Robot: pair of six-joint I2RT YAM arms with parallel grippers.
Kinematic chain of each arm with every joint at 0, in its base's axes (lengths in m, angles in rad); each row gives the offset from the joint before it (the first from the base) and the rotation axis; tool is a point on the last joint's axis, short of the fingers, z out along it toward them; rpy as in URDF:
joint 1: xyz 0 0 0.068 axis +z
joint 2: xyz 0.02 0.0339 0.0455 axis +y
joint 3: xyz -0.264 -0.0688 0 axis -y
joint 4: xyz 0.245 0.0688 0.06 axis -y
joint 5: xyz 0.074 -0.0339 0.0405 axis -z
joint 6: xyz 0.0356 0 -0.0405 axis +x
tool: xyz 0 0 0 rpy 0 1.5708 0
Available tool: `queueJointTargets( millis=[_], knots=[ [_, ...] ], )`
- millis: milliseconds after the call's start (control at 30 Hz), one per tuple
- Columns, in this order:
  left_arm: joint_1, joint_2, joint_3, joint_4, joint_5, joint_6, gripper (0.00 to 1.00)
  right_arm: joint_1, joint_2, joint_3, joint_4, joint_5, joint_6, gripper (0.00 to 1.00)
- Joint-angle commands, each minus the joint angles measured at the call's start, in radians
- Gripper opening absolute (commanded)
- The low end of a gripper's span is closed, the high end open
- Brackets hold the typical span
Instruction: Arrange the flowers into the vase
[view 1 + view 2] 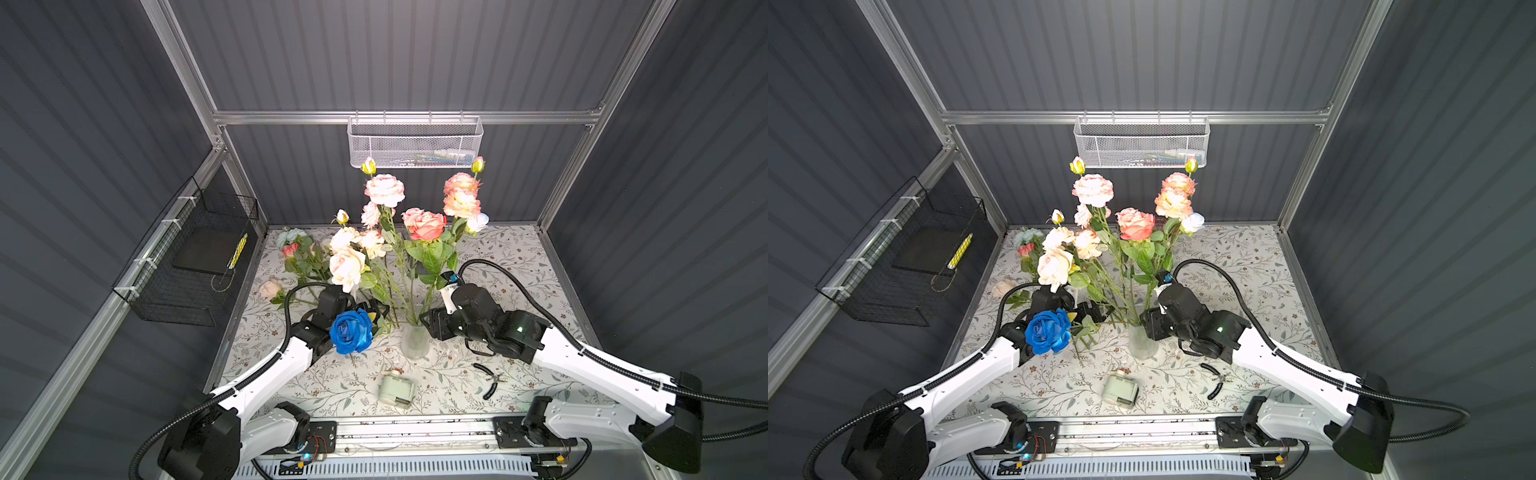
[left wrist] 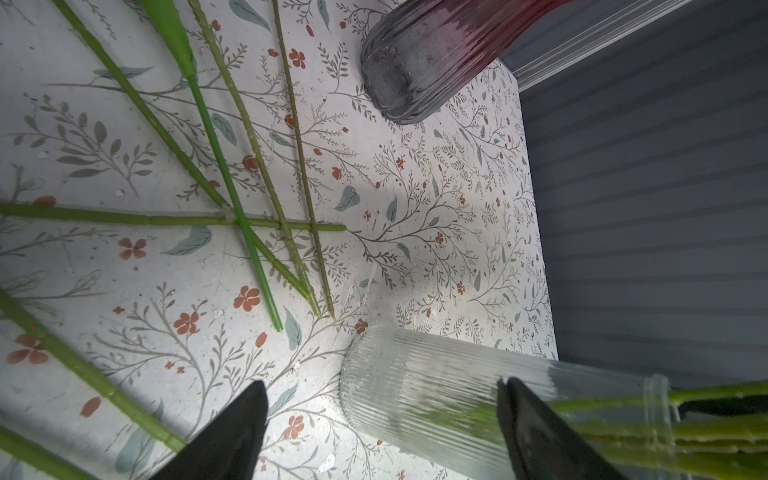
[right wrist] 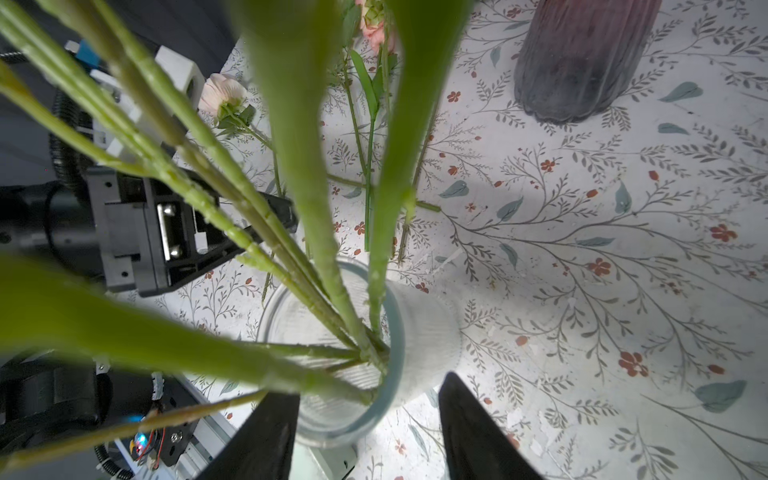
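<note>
A: Containers as we logged them: the clear ribbed vase [image 1: 415,343] stood at the centre of the floral mat [image 1: 540,257], holding a fan of pink and peach roses [image 1: 424,224]. A dark red ribbed vase [image 3: 582,62] stood at the upper right of the right wrist view. Its mouth was out of frame, so we could not log its contents.

B: Flowers not yet in?

A: Loose flowers [image 1: 272,289] lay toward the upper left of the mat, with bare stems [image 2: 249,224] crossing there. The deep blue rose [image 1: 351,330] showed in front of the left arm; we could not trace its stem.

B: Grippers?

A: The left gripper [image 2: 381,386] was spread wide and empty, just beside the clear vase. The right gripper [image 3: 370,386] was just beside its rim, jaws partly apart. We could not tell whether they pressed the glass.

B: Risk?

A: We judged tipping likeliest, with tall, top-heavy stems in a narrow vase and fingers on both sides. A sideways nudge or a snagged stem could topple it.
</note>
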Motion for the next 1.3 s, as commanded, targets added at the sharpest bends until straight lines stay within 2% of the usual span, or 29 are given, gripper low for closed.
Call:
queueJointTargets(
  millis=[0,200,733,1000,1267],
  knots=[
    [-0.018,0.02,0.038,0.039,-0.004,0.02,0.88,-0.001,0.045,0.047,-0.044,0.045,-0.013,0.54],
    [-0.038,0.057,0.037,0.079,0.011,0.013,0.89,-0.001,0.103,0.094,-0.113,0.081,-0.025,0.46],
    [-0.083,0.123,0.048,0.126,0.014,-0.002,0.89,-0.021,0.076,0.017,-0.091,0.167,-0.015,0.0],
    [-0.083,0.125,0.057,0.114,0.006,0.004,0.89,-0.107,0.02,-0.001,-0.086,0.16,-0.052,0.0],
    [-0.083,0.095,0.072,0.056,-0.027,0.042,0.9,-0.307,-0.035,-0.055,-0.054,0.129,-0.1,0.0]
  ],
)
